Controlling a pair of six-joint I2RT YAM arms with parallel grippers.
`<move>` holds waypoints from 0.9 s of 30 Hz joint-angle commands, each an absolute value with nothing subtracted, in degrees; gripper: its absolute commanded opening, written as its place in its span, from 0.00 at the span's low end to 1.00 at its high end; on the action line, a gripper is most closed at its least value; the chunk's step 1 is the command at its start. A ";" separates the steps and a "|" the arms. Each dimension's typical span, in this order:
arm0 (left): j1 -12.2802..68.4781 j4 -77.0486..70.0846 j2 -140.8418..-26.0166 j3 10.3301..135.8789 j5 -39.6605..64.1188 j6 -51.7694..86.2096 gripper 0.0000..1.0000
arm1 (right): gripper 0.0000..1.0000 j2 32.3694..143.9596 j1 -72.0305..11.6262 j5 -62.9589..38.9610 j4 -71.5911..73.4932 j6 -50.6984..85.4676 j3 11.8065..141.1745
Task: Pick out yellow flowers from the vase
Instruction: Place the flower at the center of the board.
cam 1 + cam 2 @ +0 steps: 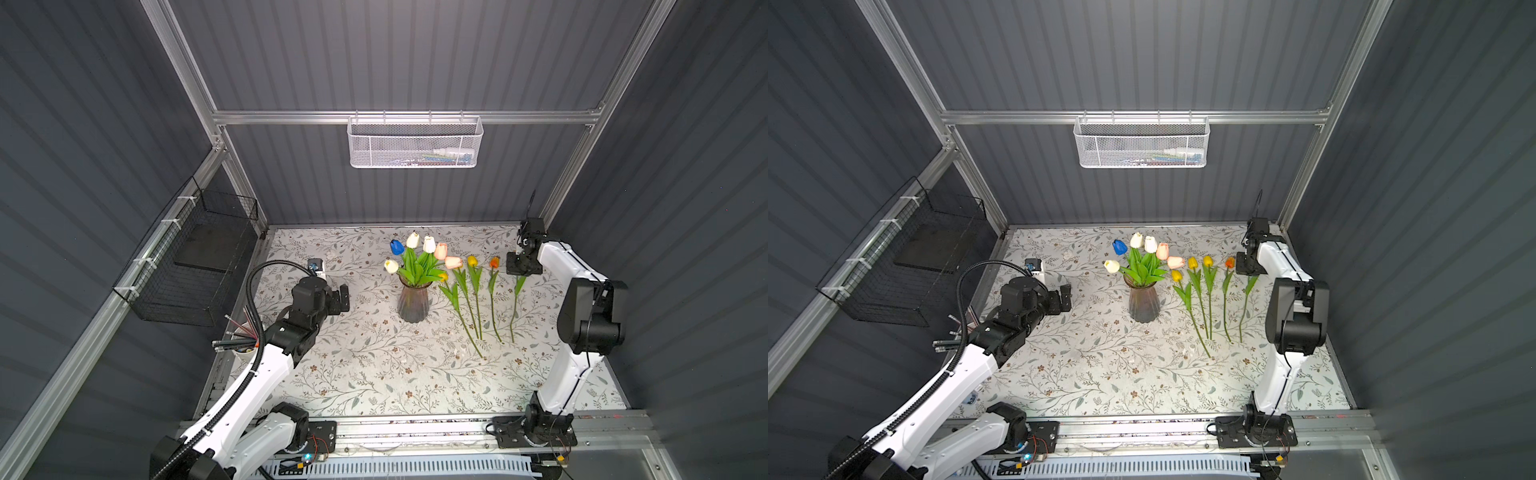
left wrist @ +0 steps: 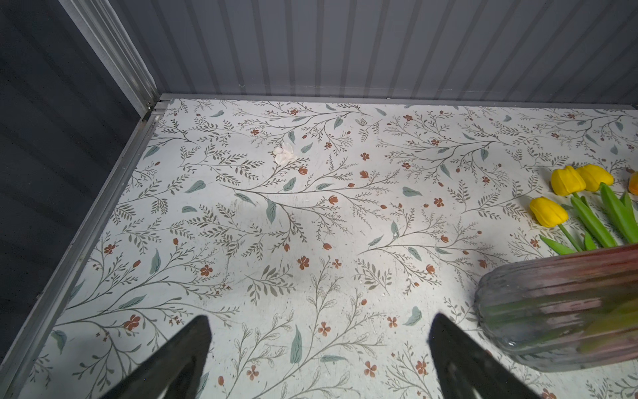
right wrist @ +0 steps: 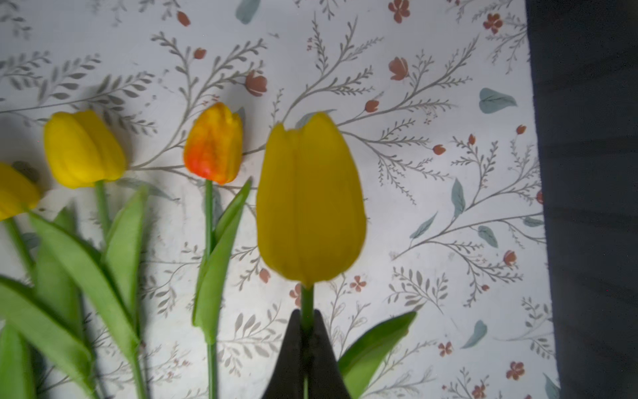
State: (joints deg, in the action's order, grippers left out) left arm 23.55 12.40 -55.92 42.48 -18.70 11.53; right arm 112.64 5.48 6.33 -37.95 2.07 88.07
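Clamping the stem of a yellow flower [image 3: 310, 200] under its head, right gripper [image 3: 306, 321] is closed tight, likely to extend the row [image 3: 83, 148]; left gripper [image 2: 319, 331] spread wide, empty.

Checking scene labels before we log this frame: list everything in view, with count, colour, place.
yellow flowers: five, one orange-tinged; four lying in a row on the table right of the vase, one held at the far right
vase: one, smoky grey glass, upright mid-table
other tulips: six in the vase; three white, two pink, one blue
table: one, floral-print cover
mesh basket: one, white, rear rail
wire basket: one, black, left wall
pencil cup: one, white, table's left edge
small device: one, white and blue, rear left; kind unclear
left gripper: fingers open, empty, left of the vase
right gripper: fingers shut on a yellow flower's stem
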 commanded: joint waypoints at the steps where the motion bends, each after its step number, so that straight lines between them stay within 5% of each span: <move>1: 23.05 10.06 -56.84 41.60 -19.65 10.34 1.00 | 0.00 115.18 6.73 3.50 -39.37 0.79 89.77; 13: 22.35 2.89 -57.94 36.91 -26.82 7.37 1.00 | 0.03 118.01 7.28 -0.27 -37.80 2.61 89.17; 27: 20.01 -0.01 -60.18 35.27 -32.18 5.57 1.00 | 0.26 113.67 7.44 -3.30 -40.30 6.14 86.66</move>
